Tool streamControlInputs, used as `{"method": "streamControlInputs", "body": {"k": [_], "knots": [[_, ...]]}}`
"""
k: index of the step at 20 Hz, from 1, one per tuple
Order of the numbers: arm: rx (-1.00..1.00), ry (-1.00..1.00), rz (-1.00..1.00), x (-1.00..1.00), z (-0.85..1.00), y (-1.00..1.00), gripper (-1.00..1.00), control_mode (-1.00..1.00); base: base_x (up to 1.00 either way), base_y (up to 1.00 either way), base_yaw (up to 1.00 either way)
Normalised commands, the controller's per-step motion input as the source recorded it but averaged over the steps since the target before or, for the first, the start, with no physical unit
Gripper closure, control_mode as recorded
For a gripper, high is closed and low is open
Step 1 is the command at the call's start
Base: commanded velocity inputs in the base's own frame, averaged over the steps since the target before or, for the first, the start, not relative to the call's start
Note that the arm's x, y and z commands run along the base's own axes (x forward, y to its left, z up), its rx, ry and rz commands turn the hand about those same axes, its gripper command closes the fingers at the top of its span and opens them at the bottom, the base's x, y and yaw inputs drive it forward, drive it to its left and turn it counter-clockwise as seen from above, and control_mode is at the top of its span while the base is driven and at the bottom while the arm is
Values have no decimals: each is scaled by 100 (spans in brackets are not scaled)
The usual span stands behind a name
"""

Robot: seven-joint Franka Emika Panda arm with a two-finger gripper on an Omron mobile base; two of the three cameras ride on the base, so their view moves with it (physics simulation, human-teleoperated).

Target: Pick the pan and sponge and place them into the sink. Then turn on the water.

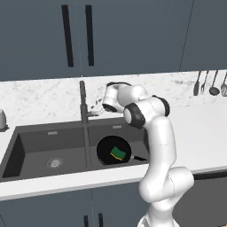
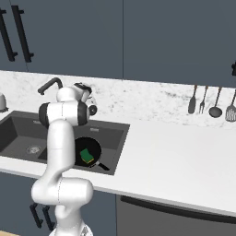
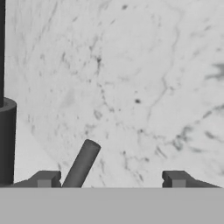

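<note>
The pan lies tilted in the sink's right-hand basin, its thin handle reaching toward the sink's front right corner. The sponge sits inside the pan, green side up, a yellow edge showing. Around the pan the basin floor stays bare on its left and rear sides, and the pan's front rim comes close to the sink's front wall. The left-hand basin holds just its round steel drain

The faucet rises from the sink's rear edge, at the divider between the basins. In the left base view the gripper hangs just right of the faucet post, above the sink's rear edge. The hand view shows what the base views cannot: the two dark fingertips stand wide apart with nothing clamped between them, a short grey lever slanting up in the gap close to the left tip, the faucet post at the left border, and marble backsplash behind

The right base view shows the faucet's curved spout and a long bare stretch of white counter right of the sink. Utensils hang on the backsplash far right of the sink. A small pale object stands on the counter left of the sink; I cannot tell what it is
</note>
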Motion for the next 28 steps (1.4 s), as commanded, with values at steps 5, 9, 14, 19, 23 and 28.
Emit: {"method": "streamControlInputs", "body": {"k": [5,9,14,19,23,28], "knots": [[0,0,0,-3,-13,5,100,-100,0,0,0],[0,0,0,-10,-18,5,100,-100,0,0,0],[0,0,-2,0,-13,-5,100,-100,0,0,0],[0,0,-4,1,-2,-40,100,-100,0,0,0],[0,0,-4,-3,-2,-61,100,-100,0,0,0],[0,0,-5,-10,-6,-72,100,-100,0,0,0]]}}
